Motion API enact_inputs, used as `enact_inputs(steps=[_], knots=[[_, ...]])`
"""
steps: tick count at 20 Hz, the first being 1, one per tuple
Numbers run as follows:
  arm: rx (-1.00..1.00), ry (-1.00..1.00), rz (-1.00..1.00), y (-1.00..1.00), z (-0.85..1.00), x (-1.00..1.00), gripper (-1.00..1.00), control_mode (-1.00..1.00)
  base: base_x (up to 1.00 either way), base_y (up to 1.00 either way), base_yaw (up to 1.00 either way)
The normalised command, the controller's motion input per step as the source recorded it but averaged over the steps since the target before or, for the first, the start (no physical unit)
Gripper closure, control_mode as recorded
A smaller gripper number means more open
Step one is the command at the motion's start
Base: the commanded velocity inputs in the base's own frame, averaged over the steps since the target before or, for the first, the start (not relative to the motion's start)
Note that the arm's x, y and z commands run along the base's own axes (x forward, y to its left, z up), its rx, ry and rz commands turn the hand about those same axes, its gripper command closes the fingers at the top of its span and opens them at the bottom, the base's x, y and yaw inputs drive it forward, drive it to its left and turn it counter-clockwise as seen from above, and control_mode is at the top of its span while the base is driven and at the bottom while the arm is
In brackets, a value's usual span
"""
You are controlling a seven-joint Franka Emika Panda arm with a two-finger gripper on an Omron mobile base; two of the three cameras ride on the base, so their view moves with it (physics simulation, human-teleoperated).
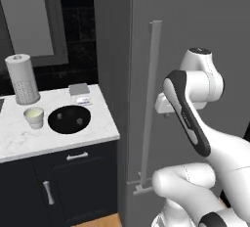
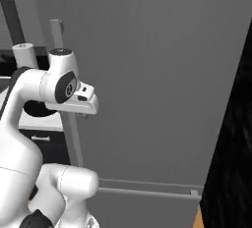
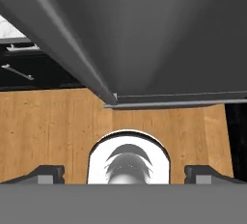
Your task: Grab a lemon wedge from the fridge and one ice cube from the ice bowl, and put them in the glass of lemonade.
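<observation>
The grey fridge [image 1: 195,20] stands shut, so the lemon wedge is hidden. Its long bar handle [image 1: 150,108] runs down the door's left edge. My gripper [image 1: 165,113] hangs just right of that handle at mid-height, pointing down, open and empty. In the hand view the gripper [image 3: 124,174] has its fingertips [image 3: 46,174] spread wide, and the handle [image 3: 72,49] slants overhead. The black ice bowl [image 1: 69,125] sits on the marble counter to the left, with two small cubes inside. Left of it is the off-white glass of lemonade [image 1: 34,118].
A grey perforated cylinder [image 1: 22,79] stands at the back of the counter [image 1: 29,143], with a small flat grey box [image 1: 79,90] near the fridge. Dark cabinets [image 1: 73,182] sit below. A black wall [image 2: 231,148] borders the fridge on the right, over a wood floor [image 3: 48,126].
</observation>
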Motion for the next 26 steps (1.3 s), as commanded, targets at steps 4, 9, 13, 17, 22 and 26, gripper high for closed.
enact_inputs(steps=[4, 9, 13, 17, 22, 26], knots=[[0.0, 0.0, 0.0, 0.0, 0.0, 0.0, -1.0, 1.0, -0.37, 0.52, -0.51], [0.0, 0.0, 0.0, 0.0, 0.0, 0.0, -1.0, 1.0, -0.08, 0.57, -0.42], [0.0, 0.0, 0.0, 0.0, 0.0, 0.0, -1.0, 1.0, -0.26, 0.41, -0.29], [0.0, 0.0, 0.0, 0.0, 0.0, 0.0, -1.0, 1.0, -0.47, 0.15, -0.25], [0.0, 0.0, 0.0, 0.0, 0.0, 0.0, -1.0, 1.0, -0.52, 0.0, -0.21], [0.0, 0.0, 0.0, 0.0, 0.0, 0.0, -1.0, 1.0, -0.52, 0.3, -0.2]])
